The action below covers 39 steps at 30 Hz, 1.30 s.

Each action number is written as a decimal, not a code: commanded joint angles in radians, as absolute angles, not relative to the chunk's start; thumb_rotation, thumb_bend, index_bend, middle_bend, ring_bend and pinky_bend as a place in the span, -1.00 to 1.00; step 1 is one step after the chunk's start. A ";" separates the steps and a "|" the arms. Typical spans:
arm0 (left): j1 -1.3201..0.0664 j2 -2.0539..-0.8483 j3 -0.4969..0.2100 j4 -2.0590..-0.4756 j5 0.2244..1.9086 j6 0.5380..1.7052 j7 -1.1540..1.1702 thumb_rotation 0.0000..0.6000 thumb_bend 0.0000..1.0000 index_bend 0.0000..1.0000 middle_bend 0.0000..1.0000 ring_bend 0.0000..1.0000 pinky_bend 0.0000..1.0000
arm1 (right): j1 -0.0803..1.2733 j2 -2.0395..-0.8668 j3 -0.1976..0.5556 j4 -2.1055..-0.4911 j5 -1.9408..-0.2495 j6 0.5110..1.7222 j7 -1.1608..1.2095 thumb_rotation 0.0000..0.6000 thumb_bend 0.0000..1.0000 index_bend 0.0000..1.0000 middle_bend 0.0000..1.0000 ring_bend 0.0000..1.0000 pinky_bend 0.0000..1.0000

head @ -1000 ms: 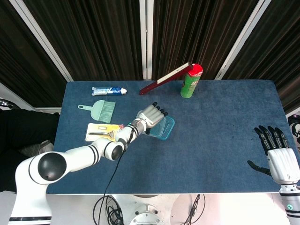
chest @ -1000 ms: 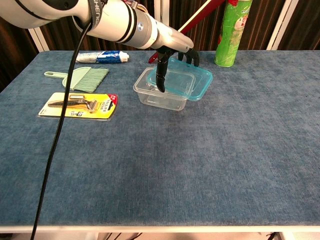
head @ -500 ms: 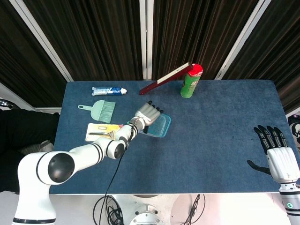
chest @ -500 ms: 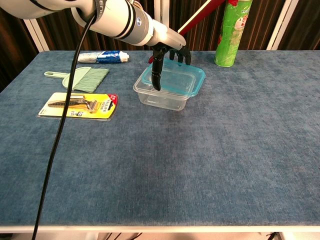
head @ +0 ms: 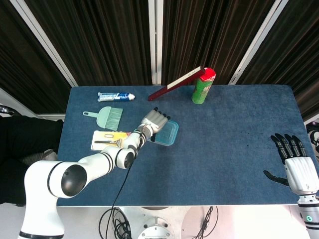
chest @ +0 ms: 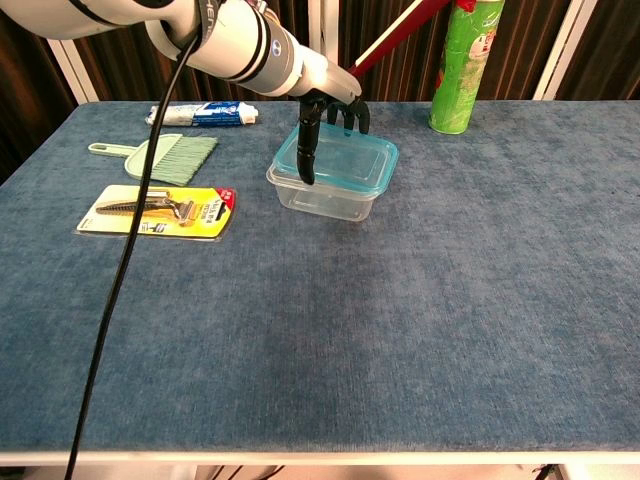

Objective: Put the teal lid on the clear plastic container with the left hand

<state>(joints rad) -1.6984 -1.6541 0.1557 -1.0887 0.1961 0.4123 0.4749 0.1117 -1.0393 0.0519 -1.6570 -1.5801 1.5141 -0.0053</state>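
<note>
The teal lid (chest: 345, 160) lies across the top of the clear plastic container (chest: 322, 199), almost square with it, near the middle of the blue table. My left hand (chest: 326, 108) grips the lid at its far left edge, thumb down along the left rim and fingers curled over the back. From above, the teal lid (head: 167, 133) hides most of the container, with my left hand (head: 154, 120) at its upper left corner. My right hand (head: 297, 167) hovers off the table's right front corner, fingers spread and holding nothing.
A green can (chest: 462, 66) stands at the back with a red flat strip (head: 174, 83) leaning on it. A toothpaste tube (chest: 205, 114), a mint hand brush (chest: 170, 155) and a yellow carded peeler (chest: 160, 210) lie left of the container.
My left hand has drawn the teal lid leftward from hanging off the container's right side until it sits nearly aligned over it. The right hand has not moved.
</note>
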 commanded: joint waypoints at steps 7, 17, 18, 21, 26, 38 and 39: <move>-1.709 -1.662 0.192 -1.086 0.162 0.417 0.461 1.00 -0.53 -0.42 -0.53 -0.76 -0.87 | 0.114 -1.038 0.055 -1.659 -1.579 1.508 -0.006 1.00 -0.95 -1.00 -0.87 -1.00 -1.00; -1.724 -1.669 0.204 -1.092 0.149 0.423 0.450 1.00 -0.55 -0.49 -0.55 -0.76 -0.88 | 0.113 -1.040 0.055 -1.662 -1.581 1.507 -0.009 1.00 -0.95 -1.00 -0.87 -1.00 -1.00; -1.725 -1.670 0.205 -1.092 0.147 0.425 0.450 1.00 -0.57 -0.52 -0.57 -0.76 -0.88 | 0.112 -1.040 0.055 -1.662 -1.581 1.509 -0.008 1.00 -0.95 -1.00 -0.87 -1.00 -1.00; -1.736 -1.665 0.220 -1.101 0.125 0.416 0.452 1.00 -0.67 -0.76 -0.79 -0.92 -0.91 | 0.108 -1.039 0.054 -1.661 -1.582 1.514 -0.007 1.00 -0.95 -1.00 -0.87 -1.00 -1.00; -1.755 -1.660 0.252 -1.122 0.091 0.447 0.465 1.00 -0.81 -1.00 -1.00 -1.00 -0.98 | 0.105 -1.039 0.054 -1.659 -1.588 1.521 -0.003 1.00 -0.95 -1.00 -0.87 -1.00 -1.00; -1.671 -1.557 0.180 -1.316 0.190 0.627 0.411 1.00 -0.82 -0.90 -0.97 -1.00 -0.99 | 0.102 -1.033 0.052 -1.665 -1.612 1.536 0.000 1.00 -0.95 -1.00 -0.87 -1.00 -1.00; -1.657 -1.548 0.174 -1.340 0.213 0.650 0.408 1.00 -0.82 -0.84 -0.93 -1.00 -0.99 | 0.102 -1.033 0.052 -1.664 -1.613 1.535 0.001 1.00 -0.95 -1.00 -0.87 -1.00 -1.00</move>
<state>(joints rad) -1.6911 -1.5799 0.1991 -1.2882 0.1665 0.5998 0.4283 0.1021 -1.0333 0.0520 -1.6643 -1.6132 1.5353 0.0008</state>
